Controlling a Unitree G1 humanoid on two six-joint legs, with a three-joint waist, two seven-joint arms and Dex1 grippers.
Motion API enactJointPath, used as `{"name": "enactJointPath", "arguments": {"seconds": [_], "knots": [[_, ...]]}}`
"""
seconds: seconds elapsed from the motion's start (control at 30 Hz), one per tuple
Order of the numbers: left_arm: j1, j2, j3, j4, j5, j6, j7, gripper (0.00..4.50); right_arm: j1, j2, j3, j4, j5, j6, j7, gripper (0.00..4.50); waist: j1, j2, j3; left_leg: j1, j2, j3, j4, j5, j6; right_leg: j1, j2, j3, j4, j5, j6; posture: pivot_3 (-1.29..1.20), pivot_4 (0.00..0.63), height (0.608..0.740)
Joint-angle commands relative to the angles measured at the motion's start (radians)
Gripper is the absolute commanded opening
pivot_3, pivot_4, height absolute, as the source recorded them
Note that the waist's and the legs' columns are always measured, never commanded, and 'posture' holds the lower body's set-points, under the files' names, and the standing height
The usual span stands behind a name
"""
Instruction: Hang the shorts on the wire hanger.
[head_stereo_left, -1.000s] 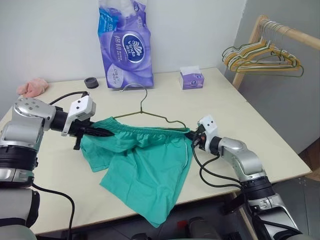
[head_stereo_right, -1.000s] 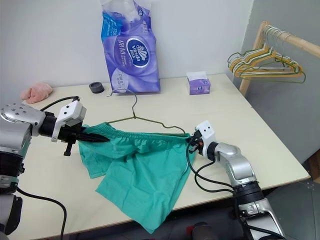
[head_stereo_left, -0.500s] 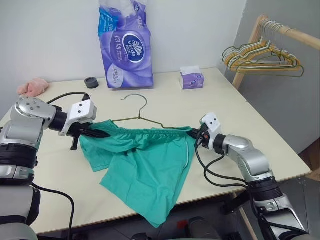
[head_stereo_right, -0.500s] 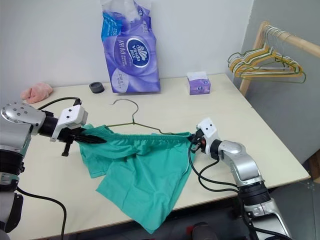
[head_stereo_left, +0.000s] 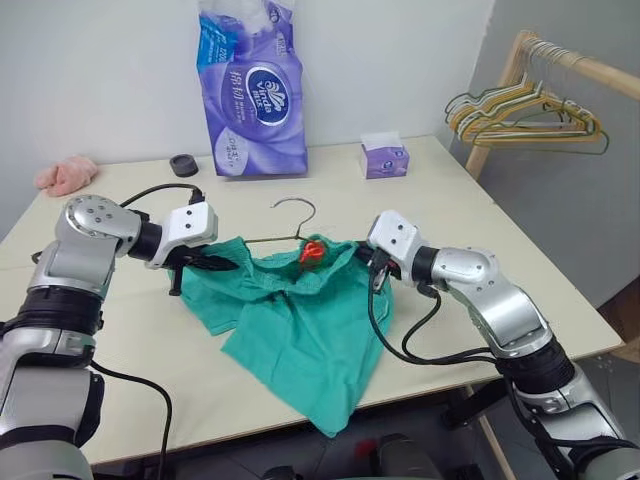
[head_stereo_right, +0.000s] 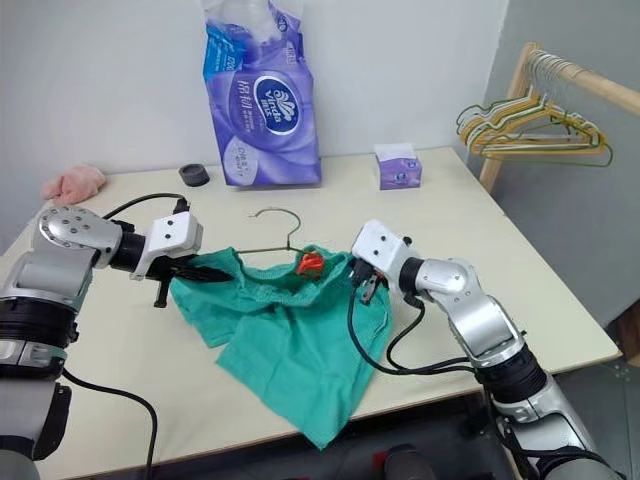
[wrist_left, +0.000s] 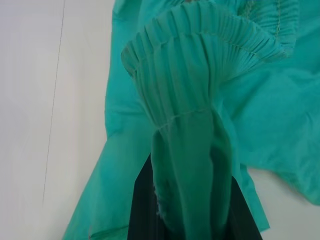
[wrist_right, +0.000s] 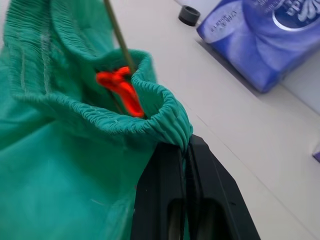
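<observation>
The teal-green shorts (head_stereo_left: 300, 320) hang bunched between my two grippers, and their lower part trails over the table's front edge. My left gripper (head_stereo_left: 226, 266) is shut on the left end of the gathered waistband (wrist_left: 200, 70). The right gripper (head_stereo_left: 373, 270) is shut on the right end of the waistband (wrist_right: 150, 120). The wire hanger (head_stereo_left: 297, 201) stands with its hook above the waistband, and its wire (wrist_right: 117, 30) runs down inside the cloth. An orange-red cord (head_stereo_left: 312, 252) shows at the waistband's middle.
On the far side of the table (head_stereo_left: 480, 230) stand a purple tissue pack (head_stereo_left: 250, 90), a small tissue box (head_stereo_left: 384, 160) and a black ring (head_stereo_left: 183, 165). A pink cloth (head_stereo_left: 65, 175) lies far left. To the right, a wooden rack (head_stereo_left: 525, 115) holds bunched hangers.
My right gripper has risen and moved left with its end of the waistband, so the shorts now bunch up. The hanger has shifted right and the orange-red cord has come into sight.
</observation>
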Motion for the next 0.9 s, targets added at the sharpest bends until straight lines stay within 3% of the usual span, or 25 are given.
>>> {"name": "enactJointPath", "arguments": {"seconds": [0.03,0.17,0.3,0.43,0.63,0.9], "knots": [[-0.013,-0.007,0.006,-0.047,-0.003,-0.01,0.01,0.0,-0.032,-0.024,0.013,-0.057,-0.017,-0.003,0.033,0.05,0.0,0.0,0.0,0.0,0.0,0.0,0.0,0.0,0.0,0.0,0.0,0.0,0.0,0.0,0.0,-0.17,0.009,0.74],[0.001,-0.018,0.011,-0.065,-0.012,-0.008,0.009,0.0,-0.019,-0.1,0.015,-0.063,-0.053,-0.031,0.065,0.91,0.001,0.0,0.0,0.0,0.0,0.0,0.0,0.0,0.0,0.0,0.0,0.0,0.0,0.0,0.0,-0.18,0.011,0.74],[0.022,-0.026,0.021,-0.104,-0.04,0.017,-0.002,0.0,0.001,-0.218,0.002,-0.046,-0.082,-0.056,0.119,2.3,0.001,0.0,0.0,0.0,0.0,0.0,0.0,0.0,0.0,0.0,0.0,0.0,0.0,0.0,0.0,-0.18,0.015,0.74],[0.04,-0.028,0.026,-0.127,-0.056,0.026,-0.01,0.0,0.035,-0.268,-0.045,-0.033,-0.044,-0.036,0.157,3.63,0.0,0.0,0.0,0.0,0.0,0.001,0.0,0.0,0.0,0.0,0.0,0.0,-0.001,0.0,0.0,-0.18,0.015,0.74],[0.053,-0.027,0.023,-0.15,-0.069,0.042,-0.009,0.0,0.043,-0.224,-0.021,-0.003,-0.042,-0.026,0.157,3.63,-0.002,0.0,0.0,0.0,0.001,0.001,0.0,-0.001,0.001,0.0,0.0,0.0,0.0,0.0,0.0,-0.19,0.017,0.74],[0.056,-0.025,0.019,-0.157,-0.06,0.039,-0.005,0.0,-0.095,-0.095,0.094,0.208,-0.125,-0.115,0.17,3.63,-0.001,0.0,0.0,0.0,0.0,0.001,0.0,0.0,0.0,0.0,0.0,0.0,0.0,0.0,0.0,-0.18,0.015,0.74]]}}
